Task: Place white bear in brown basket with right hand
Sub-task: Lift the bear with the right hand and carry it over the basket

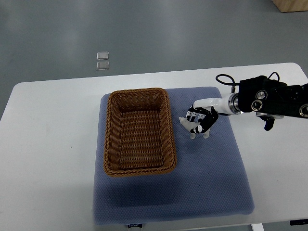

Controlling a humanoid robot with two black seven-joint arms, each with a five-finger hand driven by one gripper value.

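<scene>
Top view, catalogued from our near edge outward. We are seeing a blue-grey padded fabric mat (211, 183) lying on a white rounded table (48, 144), its near edge reaching almost to the table's front. We are noting, on the mat's left half, a brown woven wicker rectangular basket (168, 130), sitting upright with nothing inside. We are finding, just beside the basket's right wall and apart from it, a small white bear figure (191, 129) resting on the mat, largely covered from above. We are recording our right hand (202, 118), white and black with jointed fingers, curling over the white bear and gripping it; its black forearm is entering from the right edge. We are listing, beyond the table on the grey floor, two small clear squares (102, 60), one just behind the other.
</scene>
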